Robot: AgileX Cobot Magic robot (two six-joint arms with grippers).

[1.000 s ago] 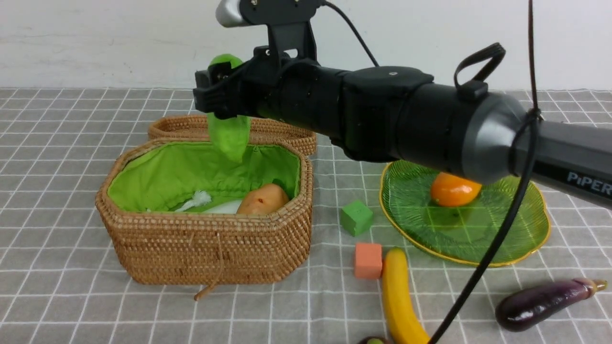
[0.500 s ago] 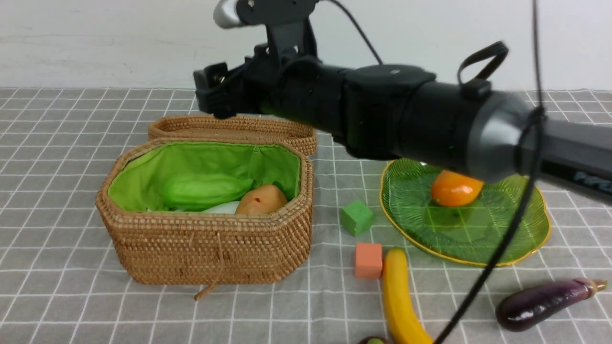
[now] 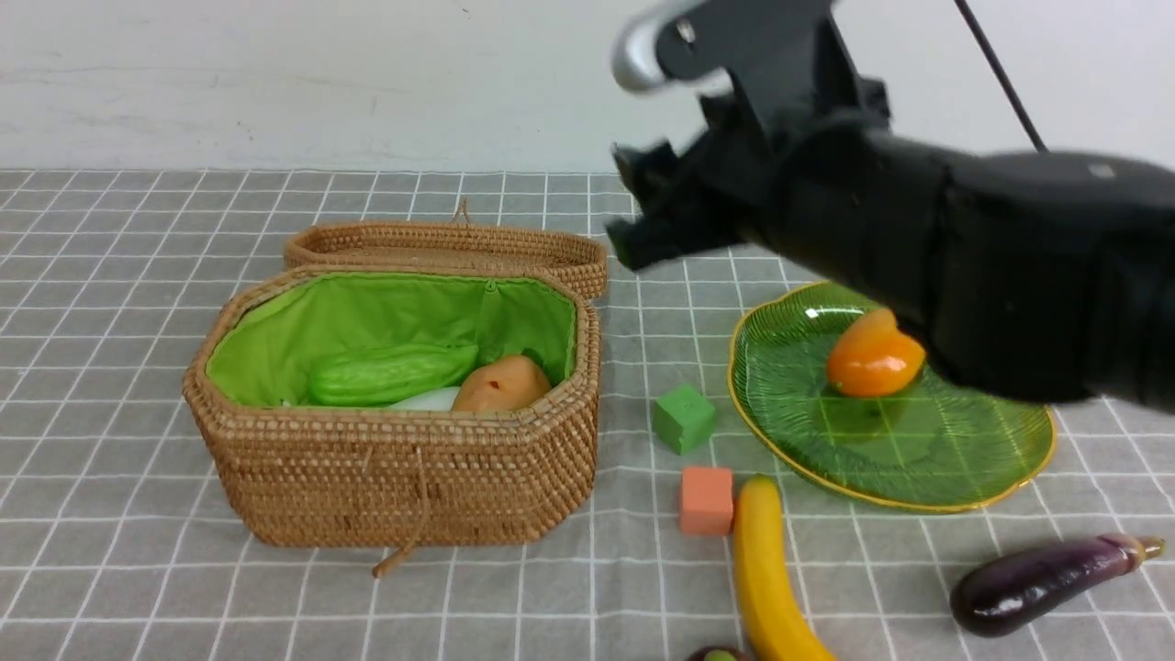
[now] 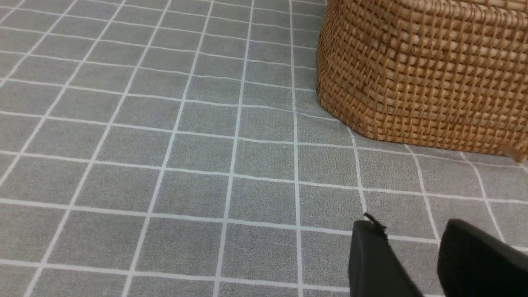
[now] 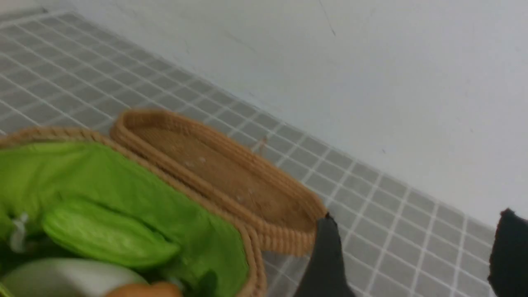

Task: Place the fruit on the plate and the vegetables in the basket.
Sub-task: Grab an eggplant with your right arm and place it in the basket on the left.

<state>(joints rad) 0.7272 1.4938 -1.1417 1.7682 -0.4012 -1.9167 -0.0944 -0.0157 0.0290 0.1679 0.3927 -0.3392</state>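
Observation:
The wicker basket (image 3: 395, 459) with its green lining holds the light green gourd (image 3: 390, 372), the potato (image 3: 503, 384) and the white radish (image 3: 427, 399). An orange mango (image 3: 872, 360) lies on the green plate (image 3: 918, 468). On the cloth in front lie the banana (image 3: 766, 574), the eggplant (image 3: 1037, 583) and, cut off by the bottom edge, the mangosteen (image 3: 721, 655). My right gripper (image 3: 633, 211) hangs open and empty in the air between basket and plate; it is also open in the right wrist view (image 5: 416, 231), past the basket lid (image 5: 222, 173). My left gripper (image 4: 408, 235) is open and empty, low over the cloth beside the basket wall (image 4: 420, 74).
A green cube (image 3: 684, 418) and an orange cube (image 3: 707, 500) sit between the basket and the plate, the orange one touching the banana's tip. The basket lid (image 3: 450, 248) lies open behind the basket. A white wall closes the back of the table.
The gourd left my right gripper and dropped into the basket. The right arm then swung right, from over the basket toward the plate. The left arm's motion cannot be judged.

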